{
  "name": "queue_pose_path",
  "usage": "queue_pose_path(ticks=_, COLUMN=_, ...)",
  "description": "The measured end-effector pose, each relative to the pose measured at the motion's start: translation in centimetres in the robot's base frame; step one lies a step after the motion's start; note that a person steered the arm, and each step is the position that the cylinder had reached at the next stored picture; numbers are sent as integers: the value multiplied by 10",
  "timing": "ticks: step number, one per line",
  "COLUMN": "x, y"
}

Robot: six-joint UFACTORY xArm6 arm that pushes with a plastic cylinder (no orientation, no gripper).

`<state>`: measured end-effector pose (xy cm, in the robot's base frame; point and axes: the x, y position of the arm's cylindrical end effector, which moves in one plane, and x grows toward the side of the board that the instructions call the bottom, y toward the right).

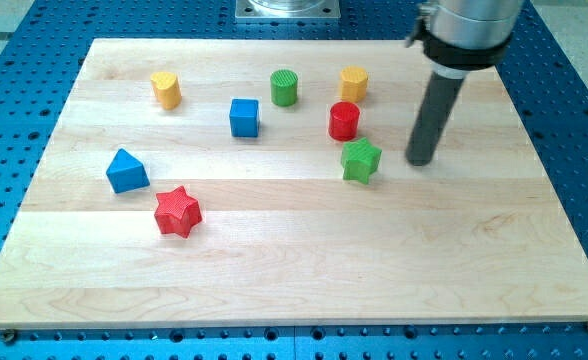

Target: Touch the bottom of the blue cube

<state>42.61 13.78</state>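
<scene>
The blue cube (244, 117) sits on the wooden board (294, 270) in the upper middle of the view. My tip (420, 161) rests on the board far to the cube's right and a little lower, just right of the green star (360, 160). The red cylinder (344, 121) and the green star lie between my tip and the blue cube. The rod rises from the tip toward the view's top right.
A green cylinder (285, 88) stands up and right of the blue cube. A yellow block (353, 84) and another yellow block (166, 90) sit near the top. A blue triangular block (126, 171) and a red star (178, 211) lie at the left.
</scene>
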Motion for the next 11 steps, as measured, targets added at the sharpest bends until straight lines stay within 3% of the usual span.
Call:
queue_pose_path(ticks=1, x=1, y=-26)
queue_pose_path(ticks=3, x=61, y=-7)
queue_pose_path(ticks=4, x=119, y=-41)
queue_pose_path(ticks=5, x=121, y=-150)
queue_pose_path(ticks=6, x=80, y=-192)
queue_pose_path(ticks=8, x=-27, y=-192)
queue_pose_path(ticks=11, x=-58, y=-166)
